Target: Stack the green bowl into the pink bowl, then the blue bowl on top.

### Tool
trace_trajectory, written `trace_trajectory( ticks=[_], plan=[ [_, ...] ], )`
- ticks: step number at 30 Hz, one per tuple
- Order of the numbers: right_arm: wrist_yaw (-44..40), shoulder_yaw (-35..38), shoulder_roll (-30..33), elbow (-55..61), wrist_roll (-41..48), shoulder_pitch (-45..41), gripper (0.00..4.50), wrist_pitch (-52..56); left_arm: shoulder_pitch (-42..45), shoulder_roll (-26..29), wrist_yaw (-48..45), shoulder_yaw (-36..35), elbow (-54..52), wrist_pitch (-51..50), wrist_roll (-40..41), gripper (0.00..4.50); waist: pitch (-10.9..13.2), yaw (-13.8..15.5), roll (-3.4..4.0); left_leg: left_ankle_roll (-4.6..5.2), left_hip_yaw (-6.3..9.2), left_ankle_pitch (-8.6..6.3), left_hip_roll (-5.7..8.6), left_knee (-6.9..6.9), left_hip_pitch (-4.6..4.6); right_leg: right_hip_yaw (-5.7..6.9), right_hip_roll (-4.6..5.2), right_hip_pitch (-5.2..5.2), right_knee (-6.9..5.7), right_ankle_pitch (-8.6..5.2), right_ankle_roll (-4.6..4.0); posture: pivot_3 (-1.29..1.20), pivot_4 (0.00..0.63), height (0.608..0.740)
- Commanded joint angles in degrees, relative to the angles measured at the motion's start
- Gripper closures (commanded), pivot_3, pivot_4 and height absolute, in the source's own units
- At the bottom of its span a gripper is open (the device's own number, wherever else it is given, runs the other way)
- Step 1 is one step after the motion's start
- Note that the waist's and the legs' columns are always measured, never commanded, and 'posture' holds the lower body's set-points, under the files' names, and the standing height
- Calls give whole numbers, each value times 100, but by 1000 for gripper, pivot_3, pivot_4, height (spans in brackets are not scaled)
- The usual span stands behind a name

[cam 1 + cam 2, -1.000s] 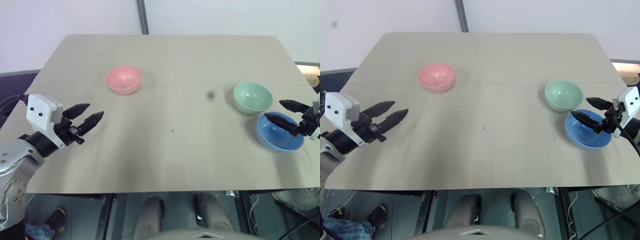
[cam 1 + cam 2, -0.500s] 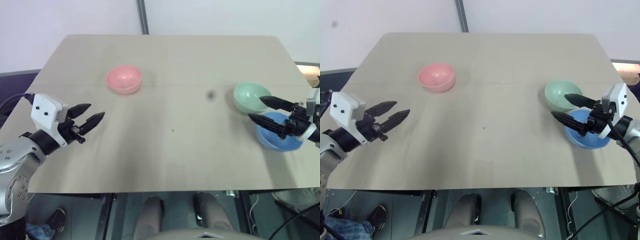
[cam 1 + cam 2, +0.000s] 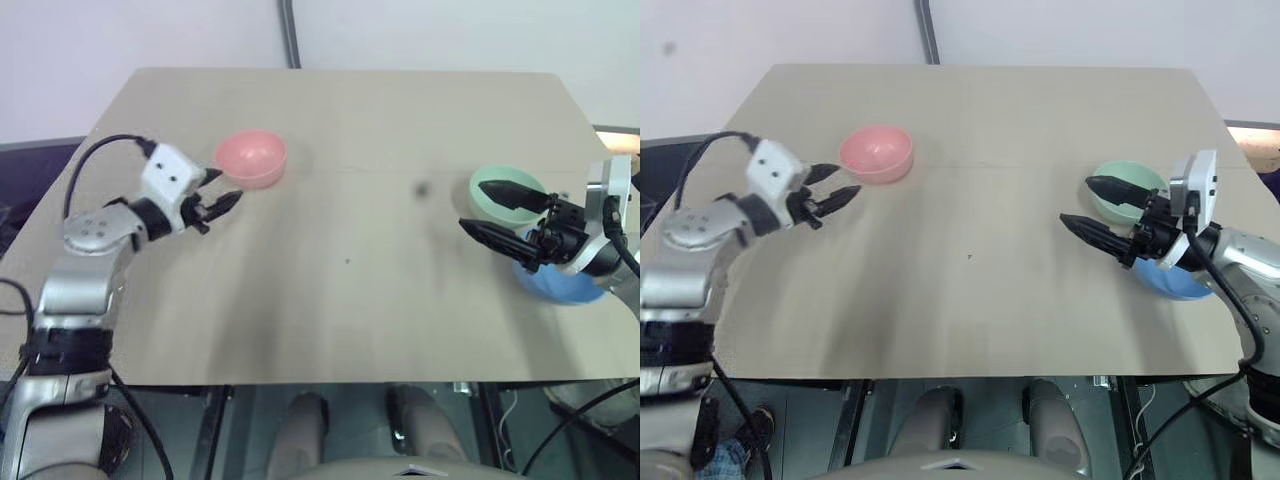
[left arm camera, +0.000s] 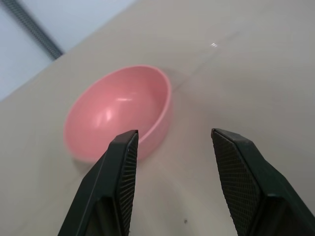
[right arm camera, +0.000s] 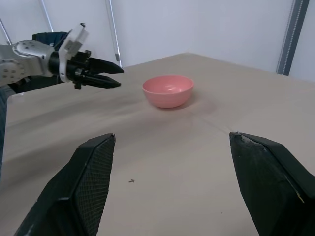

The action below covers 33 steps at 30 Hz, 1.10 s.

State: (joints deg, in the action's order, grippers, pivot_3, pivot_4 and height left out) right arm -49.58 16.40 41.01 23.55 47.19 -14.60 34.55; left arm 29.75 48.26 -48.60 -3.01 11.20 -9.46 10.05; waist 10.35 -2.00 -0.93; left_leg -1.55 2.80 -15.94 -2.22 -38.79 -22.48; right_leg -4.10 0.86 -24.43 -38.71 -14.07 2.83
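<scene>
The pink bowl (image 3: 250,158) stands upright at the table's far left. Just short of it, my left gripper (image 3: 222,190) points at its near side, open and empty; the left wrist view has the pink bowl (image 4: 118,110) close ahead of the spread fingers (image 4: 123,167). At the right stands the green bowl (image 3: 505,205), with the blue bowl (image 3: 560,285) just nearer, partly hidden by my right hand. My right gripper (image 3: 474,205) hovers wide open and empty. Its far finger lies over the green bowl; its near finger is left of the blue bowl.
The tan table (image 3: 350,120) is bare between the bowls apart from a dark spot (image 3: 421,188) and a small speck (image 3: 347,262). Behind the far edge a grey pole (image 3: 290,35) rises against a white wall. The right-hand bowls sit near the table's right edge.
My left gripper has advanced across the table to just short of the pink bowl. My right gripper has shifted left from over the blue bowl to beside and over the green bowl.
</scene>
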Motion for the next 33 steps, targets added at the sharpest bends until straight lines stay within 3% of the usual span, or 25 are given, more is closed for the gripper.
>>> trace_trajectory(
  ticks=[1,8,13,33],
  plan=[
    [15,68,4,-24,-74,-113,455,-205,828,-30,-642,377,1100,751,-314,1994,1,-10,-1,0,1,0,0,-2,-4,1,0,-1,-1,0,0,0,150,740],
    [38,49,-13,-62,-226,-90,455,-330,2217,-93,-778,909,3397,2118,-1184,1994,1,-26,-1,0,3,0,0,-5,-10,3,-1,-7,-6,0,0,0,150,740],
    [68,63,-29,-43,-274,-26,455,-381,2785,-137,-666,1020,4415,2697,-1548,1994,1,-26,-1,1,4,0,1,-8,-16,3,0,-11,-6,0,1,0,150,740],
    [193,73,-61,-180,-468,-143,455,-574,3152,-483,26,1130,5818,3174,-2271,1994,1,-24,-1,1,10,0,1,-23,-23,8,0,-14,-18,1,1,0,150,740]
  ],
)
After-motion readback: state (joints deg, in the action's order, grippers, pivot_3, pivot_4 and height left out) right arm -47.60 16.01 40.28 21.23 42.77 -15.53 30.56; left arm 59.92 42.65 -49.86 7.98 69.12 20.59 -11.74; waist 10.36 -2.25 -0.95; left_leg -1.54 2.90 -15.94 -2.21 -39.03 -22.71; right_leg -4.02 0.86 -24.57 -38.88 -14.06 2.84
